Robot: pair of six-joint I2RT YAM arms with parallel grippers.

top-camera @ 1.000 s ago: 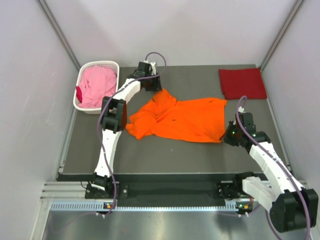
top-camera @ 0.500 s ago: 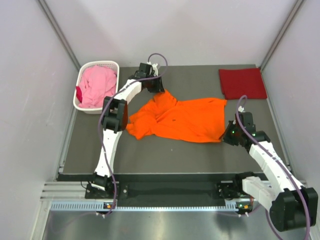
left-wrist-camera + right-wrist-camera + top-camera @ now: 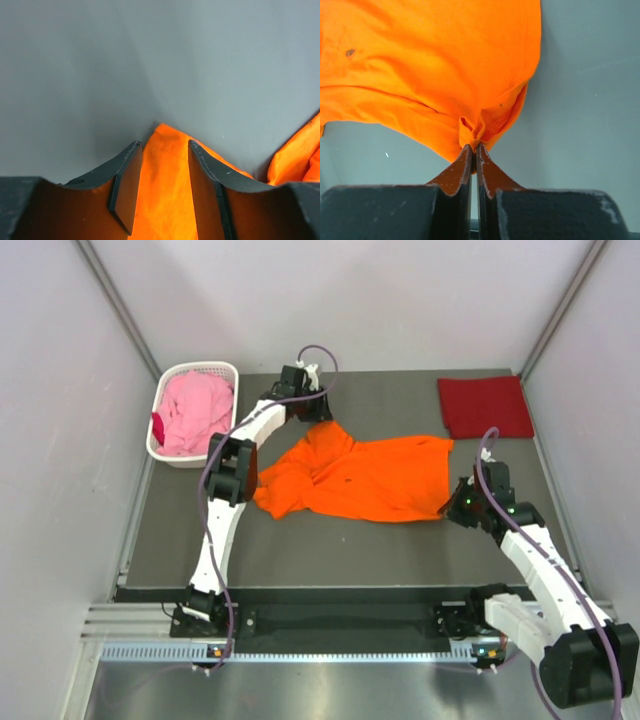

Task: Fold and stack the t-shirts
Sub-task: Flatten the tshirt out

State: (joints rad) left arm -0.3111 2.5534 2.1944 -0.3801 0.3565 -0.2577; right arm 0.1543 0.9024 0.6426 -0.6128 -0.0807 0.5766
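Dark grey worktop (image 3: 330, 540) carrying two shirts and a basket.
An orange t-shirt (image 3: 360, 480) lies rumpled and partly spread across the middle. A dark red t-shirt (image 3: 484, 406), folded into a rectangle, lies flat at the far right corner, well apart from it. A white lattice basket (image 3: 205, 367) stands at the far left edge.

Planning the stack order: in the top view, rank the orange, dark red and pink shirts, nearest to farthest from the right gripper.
1. orange shirt, pinched by the right gripper.
2. dark red shirt, folded, far right.
3. pink shirt, in the basket, far left.
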